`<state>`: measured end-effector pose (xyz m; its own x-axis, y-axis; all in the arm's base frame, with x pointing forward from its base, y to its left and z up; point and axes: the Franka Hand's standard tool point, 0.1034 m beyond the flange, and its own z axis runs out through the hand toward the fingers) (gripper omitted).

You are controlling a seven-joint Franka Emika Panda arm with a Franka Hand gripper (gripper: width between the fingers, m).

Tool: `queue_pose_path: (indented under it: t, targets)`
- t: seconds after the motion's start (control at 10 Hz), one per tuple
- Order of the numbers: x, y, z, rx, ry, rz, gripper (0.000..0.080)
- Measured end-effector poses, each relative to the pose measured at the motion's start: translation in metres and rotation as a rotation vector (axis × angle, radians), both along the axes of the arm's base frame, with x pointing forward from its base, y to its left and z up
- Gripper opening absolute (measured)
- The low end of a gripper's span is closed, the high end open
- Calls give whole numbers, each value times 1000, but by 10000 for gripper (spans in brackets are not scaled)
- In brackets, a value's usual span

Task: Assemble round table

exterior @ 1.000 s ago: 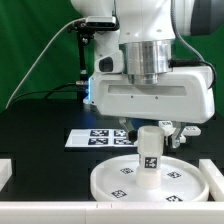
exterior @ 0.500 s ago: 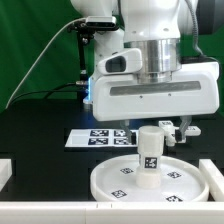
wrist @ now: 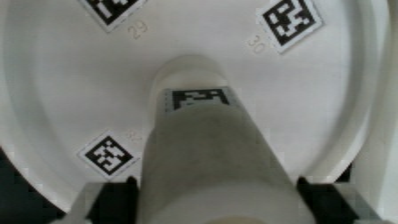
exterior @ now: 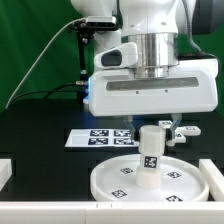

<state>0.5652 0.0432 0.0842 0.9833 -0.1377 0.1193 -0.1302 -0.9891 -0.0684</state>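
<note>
White plastic, item one: round disc [exterior: 104, 181], rimmed, tagged, lying flat on the black desk [exterior: 40, 140] near the edge closest to the exterior camera. Item two: leg [exterior: 149, 152], short, thick, upright at the disc's centre, one tag on its side. Item three: my tool [wrist: 217, 198], directly over the leg, fingers [wrist: 111, 196] down either side, pinching it near the top. Item four: marker board [exterior: 88, 138], flat, just behind the disc.
</note>
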Motion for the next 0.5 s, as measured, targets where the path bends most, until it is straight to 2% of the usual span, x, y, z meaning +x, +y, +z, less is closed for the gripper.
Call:
queue_pose_path:
  t: [0.1,0.3,0.5]
  targets:
    - [0,-1,0,4,2,-35,419]
    - [0,-3,-1,26,-7,-263,419]
    - [-1,-4,-1,82,10,-636,418]
